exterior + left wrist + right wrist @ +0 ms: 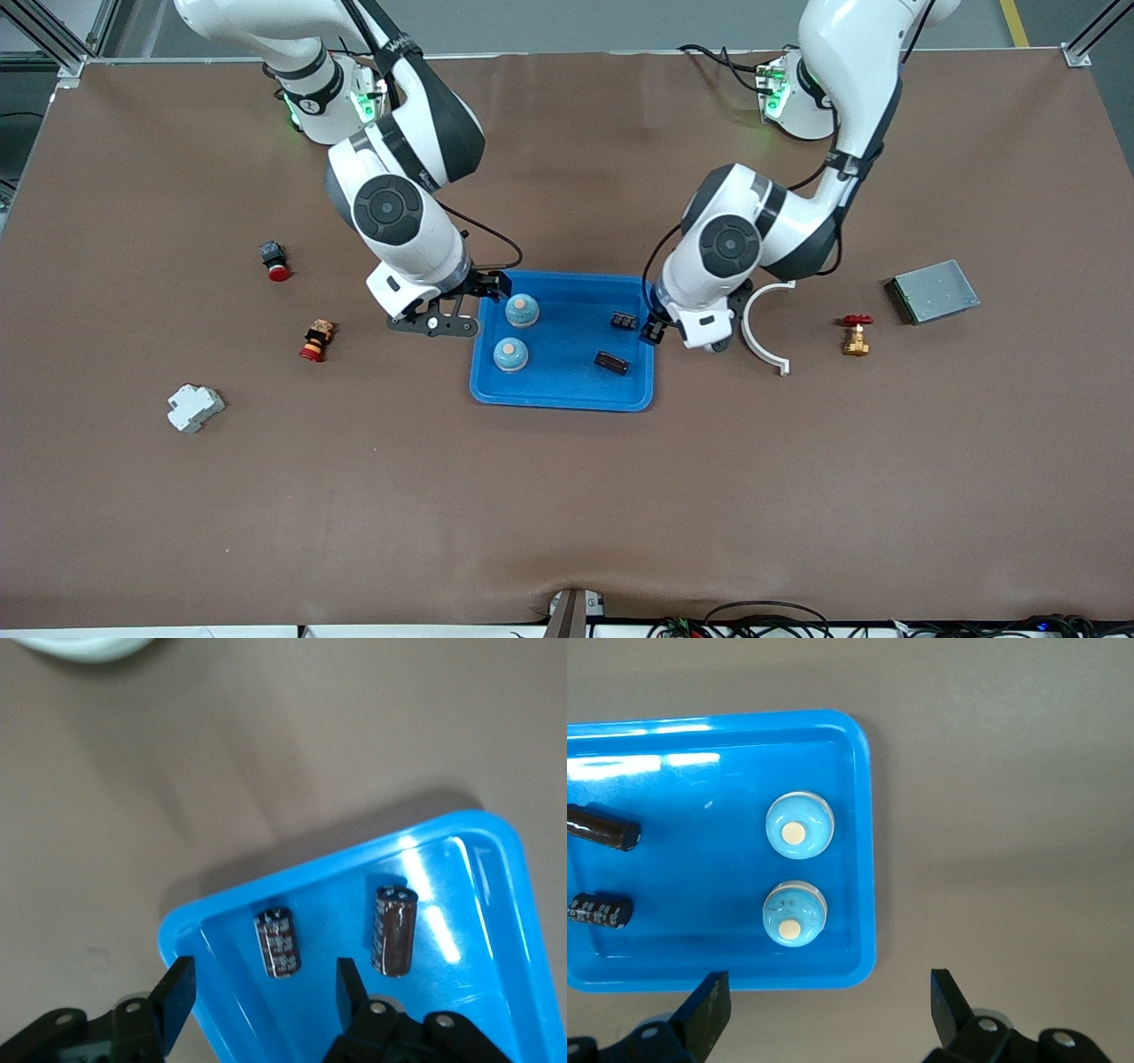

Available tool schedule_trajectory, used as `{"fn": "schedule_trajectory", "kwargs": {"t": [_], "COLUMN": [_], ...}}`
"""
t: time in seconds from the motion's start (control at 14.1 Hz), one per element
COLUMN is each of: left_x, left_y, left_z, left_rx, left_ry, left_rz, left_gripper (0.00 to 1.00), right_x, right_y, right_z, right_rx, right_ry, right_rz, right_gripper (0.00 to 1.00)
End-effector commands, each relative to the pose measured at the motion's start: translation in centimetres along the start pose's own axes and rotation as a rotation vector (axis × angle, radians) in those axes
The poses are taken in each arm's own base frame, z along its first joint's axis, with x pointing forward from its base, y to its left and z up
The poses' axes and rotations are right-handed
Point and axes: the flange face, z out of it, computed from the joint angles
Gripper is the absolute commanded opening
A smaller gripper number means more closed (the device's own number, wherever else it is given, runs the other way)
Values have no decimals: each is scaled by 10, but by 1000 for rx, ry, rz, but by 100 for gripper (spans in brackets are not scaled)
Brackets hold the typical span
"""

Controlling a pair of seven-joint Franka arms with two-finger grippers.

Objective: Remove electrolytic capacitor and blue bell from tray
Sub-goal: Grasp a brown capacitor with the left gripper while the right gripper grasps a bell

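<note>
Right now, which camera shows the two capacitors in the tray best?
The left wrist view: both capacitors lie close and fully visible in the blue tray. The right wrist view cuts them at its edge. The front view shows them whole but small.

Two bells and two capacitors lie in a blue tray (567,394) in the middle of the table.

The bells are round, light blue domes, each with a small tan button on top. They stand upright at the right arm's end of the tray. One bell (522,310) sits farther from the front camera. The other bell (510,354) sits nearer, just beside it.

The capacitors are small dark brown cylinders. They lie flat on their sides at the left arm's end of the tray. One capacitor (625,320) lies farther from the front camera. The other capacitor (611,361) lies nearer, a little apart from it.
</note>
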Motion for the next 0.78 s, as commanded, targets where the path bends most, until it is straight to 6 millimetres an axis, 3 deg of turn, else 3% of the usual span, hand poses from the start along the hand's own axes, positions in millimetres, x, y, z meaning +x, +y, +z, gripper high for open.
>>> {"fn": "schedule_trajectory", "kwargs": {"t": [0.0, 0.14, 0.28, 0.5, 0.71], "left_x": [-1, -3, -3, -15, -16], "left_y": [5, 7, 7, -3, -2], "left_z": [33, 48, 51, 77, 76], "left_rx": [-2, -19, -26, -3, -12], "left_ry": [1, -2, -5, 3, 1], "left_rz": [-57, -94, -124, -115, -170], "left_gripper": [72, 72, 71, 68, 64], "right_x": [-10, -17, -17, -17, -11], "right_y": [-10, -23, -27, -36, -38], "right_z": [19, 34, 49, 71, 92], "right_rx": [7, 0, -8, -17, -12], "right_ry": [4, 3, 2, 8, 24], "right_rz": [21, 21, 15, -2, -4], "right_gripper": [100, 100, 100, 100, 100]}}
